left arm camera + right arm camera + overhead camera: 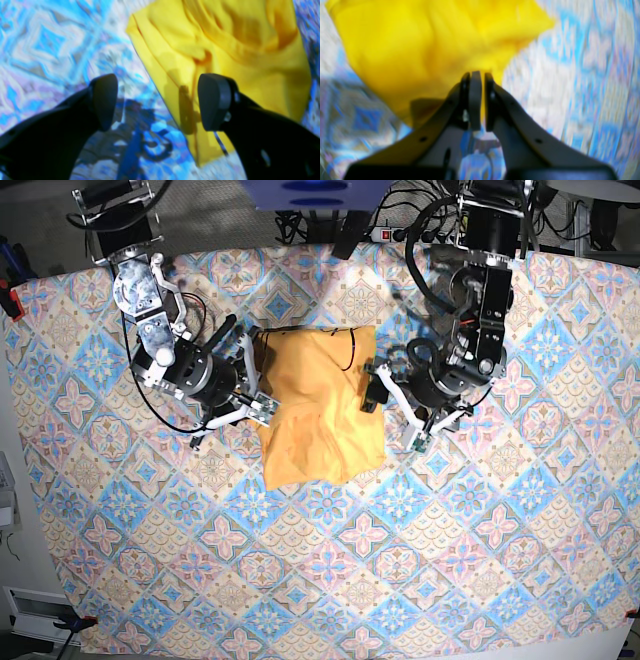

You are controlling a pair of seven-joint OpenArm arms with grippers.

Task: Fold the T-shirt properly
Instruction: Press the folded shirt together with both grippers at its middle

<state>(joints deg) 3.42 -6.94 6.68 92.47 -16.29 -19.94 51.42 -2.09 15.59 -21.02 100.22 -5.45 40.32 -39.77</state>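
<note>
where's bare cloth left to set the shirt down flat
The wide stretch of patterned cloth below the T-shirt is bare, as are the bottom corners. It is crowded mid-table: the right gripper is shut over the shirt's edge and the left gripper hangs open beside it.

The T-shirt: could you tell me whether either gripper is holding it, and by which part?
The right gripper is shut over the T-shirt's side edge but isn't holding it. The left gripper is open and holds nothing.
</note>
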